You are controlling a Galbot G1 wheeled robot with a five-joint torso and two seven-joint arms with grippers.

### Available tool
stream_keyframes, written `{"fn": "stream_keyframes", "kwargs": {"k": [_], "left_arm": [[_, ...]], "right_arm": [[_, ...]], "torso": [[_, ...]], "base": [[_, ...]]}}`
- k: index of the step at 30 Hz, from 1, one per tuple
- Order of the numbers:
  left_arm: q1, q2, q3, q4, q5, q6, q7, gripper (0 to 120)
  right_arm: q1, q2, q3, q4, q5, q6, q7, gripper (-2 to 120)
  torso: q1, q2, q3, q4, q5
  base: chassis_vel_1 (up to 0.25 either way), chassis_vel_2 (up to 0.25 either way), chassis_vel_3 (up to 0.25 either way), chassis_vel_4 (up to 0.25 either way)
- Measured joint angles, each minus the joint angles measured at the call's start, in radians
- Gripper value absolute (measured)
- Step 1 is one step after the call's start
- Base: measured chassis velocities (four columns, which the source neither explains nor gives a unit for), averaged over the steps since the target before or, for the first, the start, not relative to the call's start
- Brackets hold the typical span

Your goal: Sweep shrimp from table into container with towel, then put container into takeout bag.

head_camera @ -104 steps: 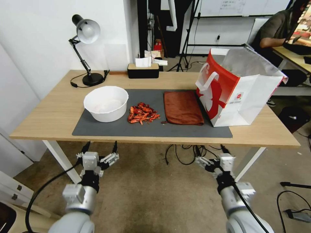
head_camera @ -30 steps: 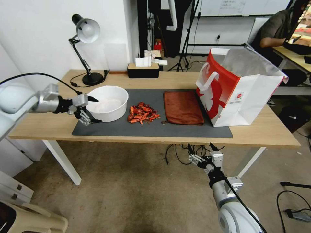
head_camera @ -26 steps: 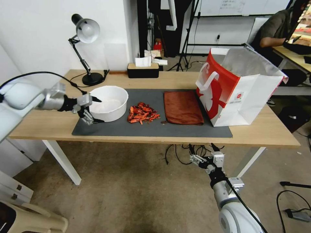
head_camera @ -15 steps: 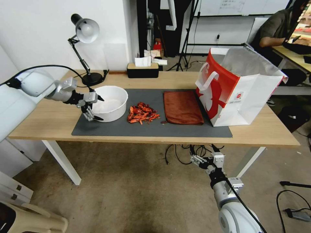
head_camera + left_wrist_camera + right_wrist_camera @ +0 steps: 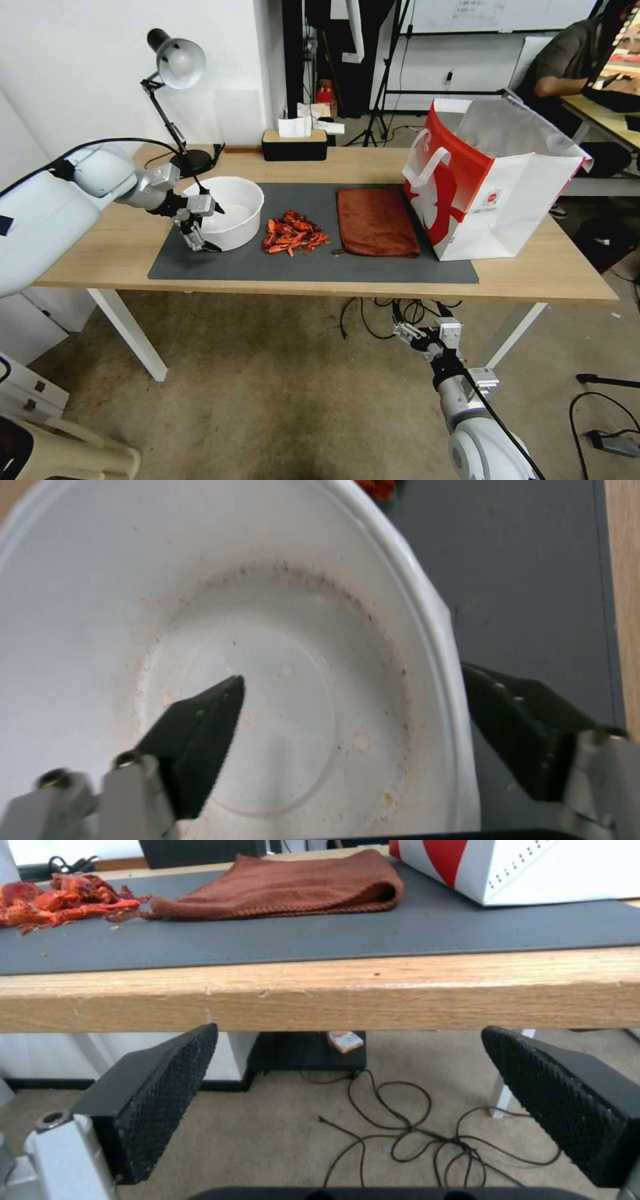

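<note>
The left gripper (image 5: 208,229) straddles the near-left rim of the round white plastic container (image 5: 230,209), its two black, ridged, wedge-shaped fingers (image 5: 200,735) spread apart and not yet closed. One finger hangs inside over the smooth, faintly speckled bowl floor, the other sits outside the thin flared wall above the dark grey mat (image 5: 313,263). The container stands on that matte mat, which lies on the light wood-grain counter (image 5: 120,243).

Just beyond the outer finger, past the bowl's far wall, lies the pile of glossy red-orange curled shrimp (image 5: 293,235). Farther the same way rests the rust-brown soft woven towel (image 5: 375,221), folded flat, and beyond it the boxy red-and-white paper takeout bag (image 5: 490,193) with white loop handles, standing upright and open.

The right gripper (image 5: 420,327) hangs below the counter's front edge, its black, diamond-textured fingers (image 5: 157,1100) wide apart and grasping nothing; the towel lies above and ahead of them.
</note>
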Motion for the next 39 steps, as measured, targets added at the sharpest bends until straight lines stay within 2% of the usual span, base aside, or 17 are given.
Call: {"fn": "stream_keyframes", "kwargs": {"k": [2,4,6,7,8,11,13,14,15,18,20,22,24,32,33,36,39], "left_arm": [[0.000,-0.001,0.003,0.002,0.009,-0.002,0.003,74],[-0.002,-0.001,0.013,0.007,0.027,-0.007,0.010,64],[-0.004,-0.001,0.016,0.008,0.029,-0.007,0.012,61],[-0.009,0.000,0.024,0.008,0.032,-0.008,0.015,53],[-0.009,0.000,0.024,0.008,0.032,-0.008,0.015,53],[-0.018,0.001,0.036,0.010,0.034,-0.009,0.020,39],[-0.020,0.001,0.038,0.011,0.034,-0.009,0.020,34],[-0.020,0.000,0.039,0.013,0.034,-0.009,0.020,27],[-0.020,0.000,0.039,0.013,0.034,-0.009,0.020,27],[-0.016,-0.006,0.028,0.020,0.059,-0.015,0.022,12],[-0.014,-0.007,0.024,0.021,0.062,-0.017,0.023,10],[-0.011,-0.004,0.019,0.022,0.063,-0.025,0.026,0],[-0.009,-0.001,0.016,0.022,0.064,-0.028,0.027,0],[0.039,0.024,-0.056,0.001,0.068,-0.065,0.029,0],[0.053,0.037,-0.082,-0.020,0.073,-0.079,0.029,0],[0.069,0.051,-0.109,-0.054,0.077,-0.095,0.029,0],[0.123,0.092,-0.190,-0.141,0.100,-0.147,0.032,0]], "right_arm": [[-0.001,0.000,0.001,0.000,0.000,0.000,0.000,100],[-0.001,-0.001,0.002,0.003,0.000,0.001,0.000,100],[-0.001,-0.002,0.002,0.004,0.000,0.001,0.000,100],[-0.002,-0.002,0.002,0.004,0.000,0.002,0.000,100],[-0.002,-0.002,0.002,0.004,0.000,0.002,0.000,100],[-0.003,0.000,-0.001,0.002,0.000,0.004,0.000,100],[-0.003,0.001,-0.002,0.001,0.000,0.004,0.000,100],[-0.003,0.001,-0.002,0.001,0.000,0.004,0.000,100],[-0.003,0.001,-0.002,0.001,0.000,0.004,0.000,100],[0.002,0.000,-0.003,-0.003,0.000,0.004,0.000,100],[0.004,0.000,-0.003,-0.005,0.000,0.004,0.000,100],[0.007,0.001,-0.003,-0.007,0.000,0.004,0.000,100],[0.008,0.002,-0.003,-0.008,0.000,0.004,0.000,100],[0.009,0.005,-0.005,-0.025,-0.002,0.024,0.002,100],[0.009,0.002,-0.005,-0.025,-0.002,0.025,0.002,100],[0.010,0.000,-0.005,-0.025,-0.002,0.026,0.002,100],[0.014,-0.002,-0.004,-0.026,-0.002,0.026,0.006,100]], "torso": [[0.000,0.000,0.000,0.0000,-0.0001],[0.000,0.000,0.000,0.0001,-0.0001],[0.000,0.000,0.000,0.0001,-0.0001],[0.000,0.000,0.000,0.0001,-0.0001],[0.000,0.000,0.000,0.0001,-0.0001],[0.000,0.000,0.000,0.0001,0.0000],[0.000,0.000,0.000,0.0001,-0.0001],[0.000,0.000,0.000,0.0001,0.0000],[0.000,0.000,0.000,0.0001,0.0000],[0.000,0.000,0.000,0.0000,-0.0001],[0.000,0.000,0.000,-0.0001,0.0000],[0.000,0.000,0.000,0.0000,-0.0002],[0.000,0.000,0.000,-0.0001,-0.0002],[0.000,0.000,0.000,0.0000,-0.0003],[0.000,0.000,0.000,-0.0001,-0.0004],[0.000,0.000,0.000,0.0000,-0.0002],[0.000,0.000,0.000,-0.0003,-0.0004]], "base": [[0.000,0.000,0.000,0.000],[0.000,0.000,0.000,0.000],[0.000,0.000,0.000,0.000],[0.000,0.000,0.000,0.000],[0.000,0.000,0.000,0.000],[0.000,0.000,0.000,0.000],[0.000,0.000,0.000,0.000],[0.000,0.000,0.000,0.000],[0.000,0.000,0.000,0.000],[0.000,0.000,0.000,0.000],[0.000,0.000,0.000,0.000],[0.000,0.000,0.000,0.000],[0.000,0.000,0.000,0.000],[0.000,0.000,0.000,0.000],[0.000,0.000,0.000,0.000],[0.000,0.000,0.000,0.000],[0.000,0.000,0.000,0.000]]}}
